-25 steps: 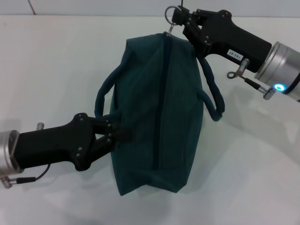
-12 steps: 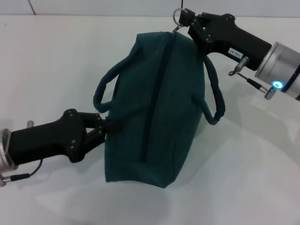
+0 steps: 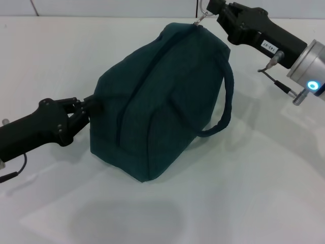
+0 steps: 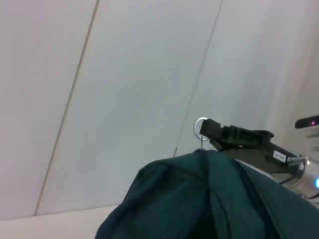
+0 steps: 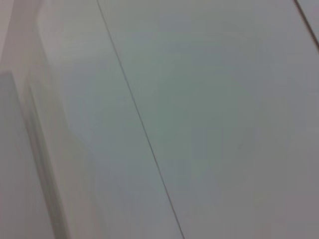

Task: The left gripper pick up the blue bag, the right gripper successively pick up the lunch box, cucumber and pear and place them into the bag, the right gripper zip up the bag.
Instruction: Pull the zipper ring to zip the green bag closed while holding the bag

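Two grippers steady the dark teal-blue fabric bag (image 3: 157, 96): we judge the left gripper (image 3: 87, 108), jaws pinched on its nine-o'clock end, should brace while the right gripper (image 3: 210, 9), jaws closed on the ring zipper pull (image 3: 204, 15) at one o'clock, draws straight along the zip.

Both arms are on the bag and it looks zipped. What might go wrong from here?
1. The right tool holds only the ring zipper pull, a thin link on the blue bag; a hard pull might slip off or strain it.
2. The left tool pinches just the fabric at the opposite end, so the bag may sag or drop.
3. The loose handle could snag the right arm.
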Available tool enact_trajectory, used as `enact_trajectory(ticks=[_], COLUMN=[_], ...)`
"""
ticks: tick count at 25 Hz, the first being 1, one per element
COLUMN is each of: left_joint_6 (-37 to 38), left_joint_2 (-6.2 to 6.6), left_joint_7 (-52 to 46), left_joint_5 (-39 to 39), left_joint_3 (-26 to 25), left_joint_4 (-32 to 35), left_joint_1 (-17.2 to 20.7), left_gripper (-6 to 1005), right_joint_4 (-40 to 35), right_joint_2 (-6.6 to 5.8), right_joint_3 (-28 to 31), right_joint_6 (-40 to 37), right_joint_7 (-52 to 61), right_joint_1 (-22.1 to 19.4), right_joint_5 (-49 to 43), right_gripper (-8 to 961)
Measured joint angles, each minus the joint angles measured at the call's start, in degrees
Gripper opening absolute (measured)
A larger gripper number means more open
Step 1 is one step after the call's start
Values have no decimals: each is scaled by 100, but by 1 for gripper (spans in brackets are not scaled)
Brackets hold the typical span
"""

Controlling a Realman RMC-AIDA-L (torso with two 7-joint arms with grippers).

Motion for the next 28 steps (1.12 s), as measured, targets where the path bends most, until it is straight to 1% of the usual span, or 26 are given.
enact_trajectory(ticks=[3,7,9,11,13,15,18,19,24,28], left_joint_6=[-1,-1,-2,-3,-2,1,8,-7,-222,-335], left_joint_2=[-60,-79,-98,-141,-195,-237,-260,-260,-258,-253], left_joint_7=[50,2,-203,-536,-853,-1185,-1970,-2340,-3838,-5174], left_joint_5=[11,-41,-135,-186,-181,-157,-88,-66,226,733], left_joint_3=[-6,-39,-180,-350,-382,-338,-152,3,753,1305], left_joint_4=[124,195,316,609,1059,1543,2377,2815,4322,5166], left_joint_1=[42,52,56,60,62,38,-76,-135,-373,-759], left_gripper=[126,159,227,294,362,458,601,631,783,781], right_joint_4=[-1,-1,-1,0,1,2,2,2,10,11], right_joint_2=[-8,-5,-4,-1,4,6,7,7,7,6], right_joint_3=[11,11,11,10,9,9,9,9,9,9], right_joint_6=[-5,-5,-5,-1,4,13,22,23,34,37], right_joint_7=[2,4,5,6,7,7,8,7,7,8], right_joint_1=[13,78,93,100,97,92,92,92,93,85], right_joint_5=[49,54,54,54,65,94,107,109,113,115], right_gripper=[42,43,43,44,44,45,45,45,47,47])
